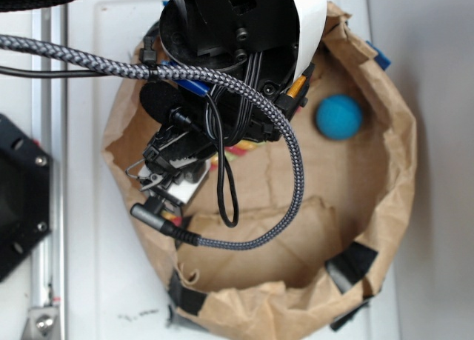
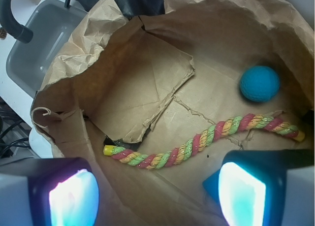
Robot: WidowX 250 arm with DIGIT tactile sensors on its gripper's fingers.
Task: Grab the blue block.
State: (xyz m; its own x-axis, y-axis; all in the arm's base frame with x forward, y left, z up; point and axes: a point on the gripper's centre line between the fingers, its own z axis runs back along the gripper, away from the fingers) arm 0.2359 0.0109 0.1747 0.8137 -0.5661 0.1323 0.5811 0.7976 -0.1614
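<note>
Although only a small blue corner shows, the blue block [image 2: 210, 185] appears to lie on the bag floor at the bottom of the wrist view, tucked just behind the gripper's right-hand finger and mostly hidden by it. The gripper [image 2: 157, 194] hangs above with its fingers spread wide and nothing between them. Just beyond lies the striped rope [image 2: 197, 142], and the teal ball [image 2: 259, 83] sits well apart near the far wall. Descending here risks a finger landing on the block instead of straddling it, or snagging the rope. Crumpled paper bag [image 2: 74, 63] walls crowd every side, so lateral room looks tight; open floor lies mainly past the rope.
</note>
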